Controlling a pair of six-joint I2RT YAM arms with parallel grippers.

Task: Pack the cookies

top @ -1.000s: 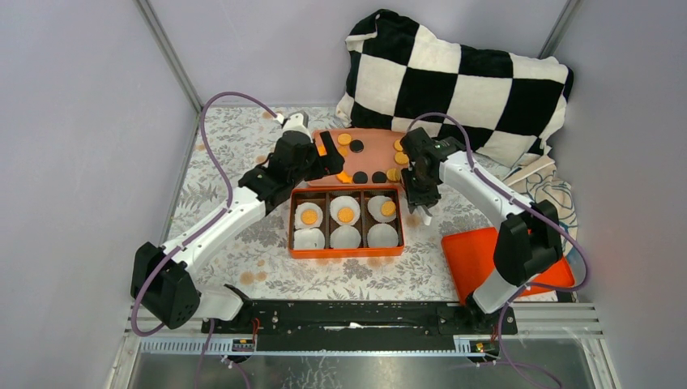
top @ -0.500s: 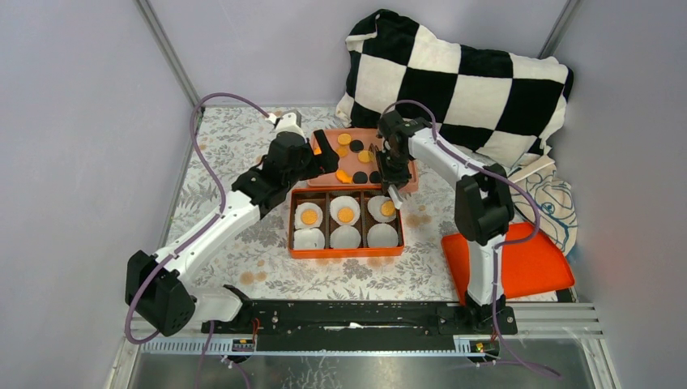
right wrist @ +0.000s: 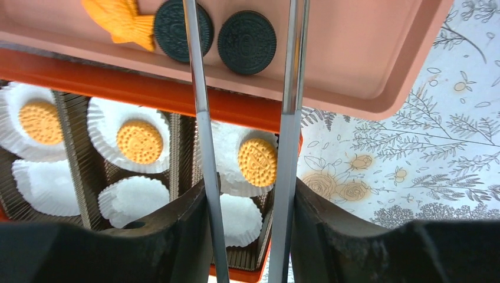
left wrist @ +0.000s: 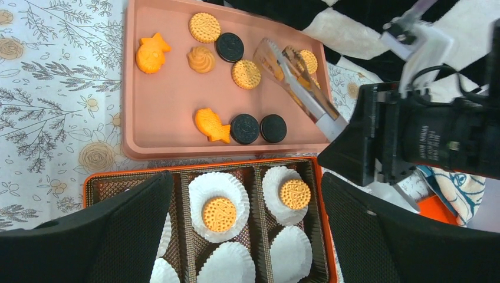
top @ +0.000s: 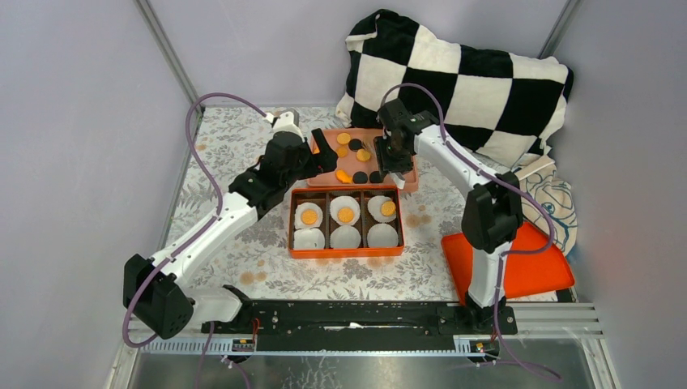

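Pink tray (left wrist: 171,88) sits at the far side of the bench (top: 235,243), its near lip right against the far rim of the orange box (left wrist: 194,167); contact not clear. The loose cookies (left wrist: 246,74) lie along the tray's far and near edges, with a yellow one in the middle. Three more cookies sit in the box's far row of white paper liners (right wrist: 140,142); the near row shows plain liners. Left claw (left wrist: 244,194) hangs wide open above the line where tray meets box, gripping nothing. Right claw (right wrist: 250,200) is clamped on metal tongs (left wrist: 301,88) with their blades parted, tips over the tray's right end near a yellow cookie — whether they touch it I cannot tell. Checkered pillow (top: 462,81) crowds the tray's far right corner. Open floral bench lies left of tray and box; to the right, a strip runs to a flat orange lid (top: 518,259).
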